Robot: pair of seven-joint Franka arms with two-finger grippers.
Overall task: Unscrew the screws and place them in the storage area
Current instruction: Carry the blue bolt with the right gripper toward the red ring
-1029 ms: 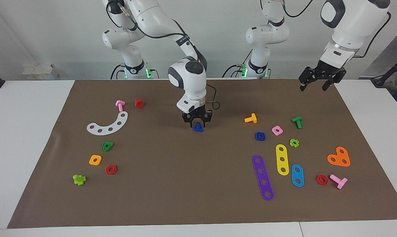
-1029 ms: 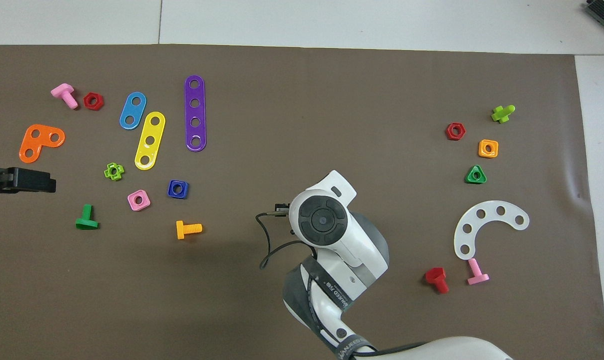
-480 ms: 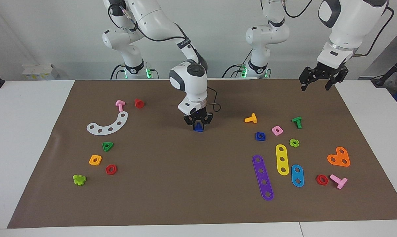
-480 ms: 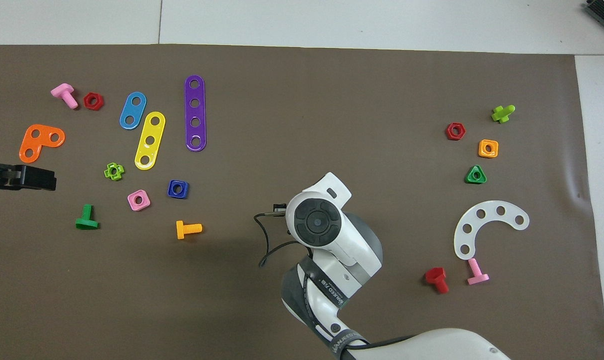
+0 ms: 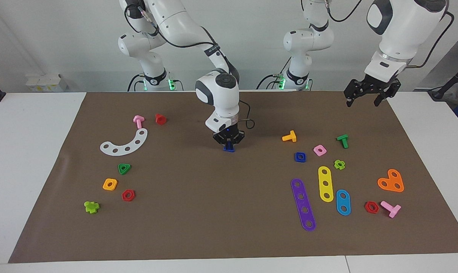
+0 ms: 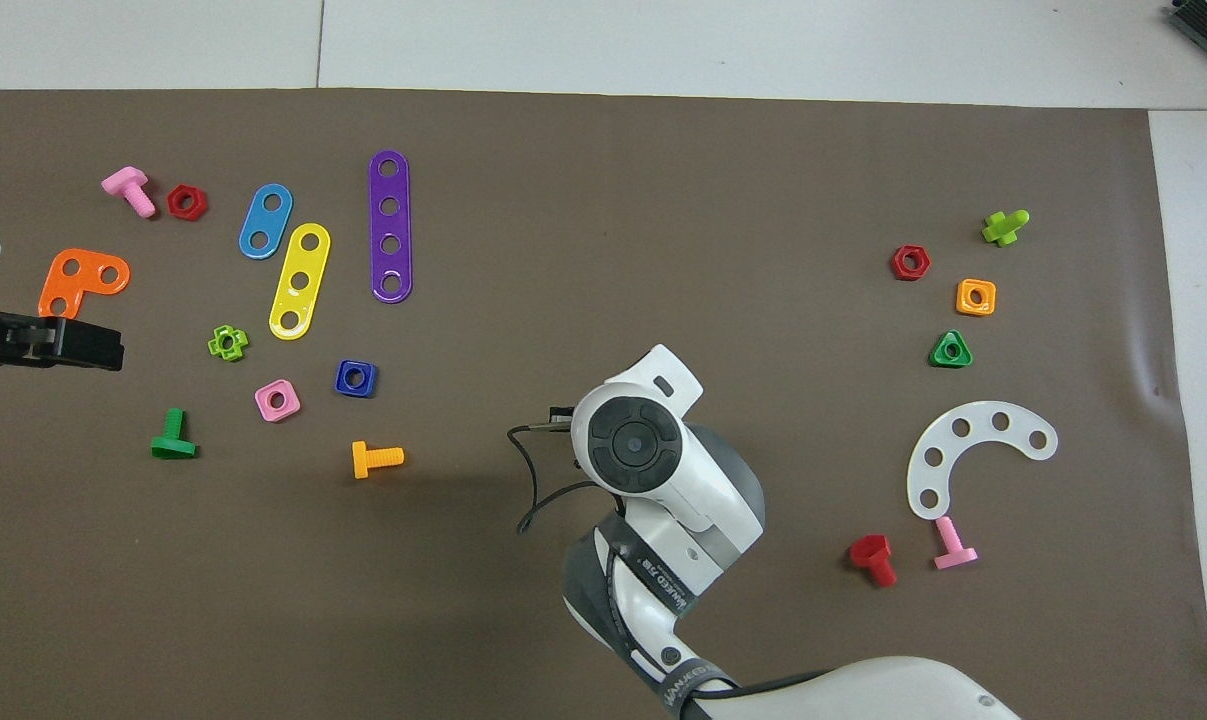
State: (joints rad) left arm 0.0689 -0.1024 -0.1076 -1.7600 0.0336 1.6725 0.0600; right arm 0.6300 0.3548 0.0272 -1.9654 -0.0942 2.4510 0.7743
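Note:
The screw (image 5: 229,149), a small dark-blue bolt, sits mid-table between the two clusters of parts, low at the mat. My right gripper (image 5: 228,143) points straight down and is shut on it, so only the bolt's lower part shows under the fingertips. In the overhead view the right arm's wrist (image 6: 633,440) hides both gripper and screw. The storage area (image 5: 156,170) is bare brown mat beside the white curved strip (image 5: 124,144), toward the right arm's end. My left gripper (image 5: 366,99) hangs open and empty in the air over the mat's corner at the left arm's end.
Green triangle (image 5: 124,168), orange square (image 5: 110,184) and red hexagon (image 5: 128,195) nuts lie by the white strip, with pink (image 5: 138,121) and red (image 5: 160,119) bolts nearer the robots. Purple (image 5: 303,204), yellow (image 5: 325,183) and blue (image 5: 343,202) strips, a blue square nut (image 5: 299,157) and other bolts lie toward the left arm's end.
My right gripper's fingers have closed from wide apart onto the blue screw. The left gripper has shifted slightly, still raised and open.

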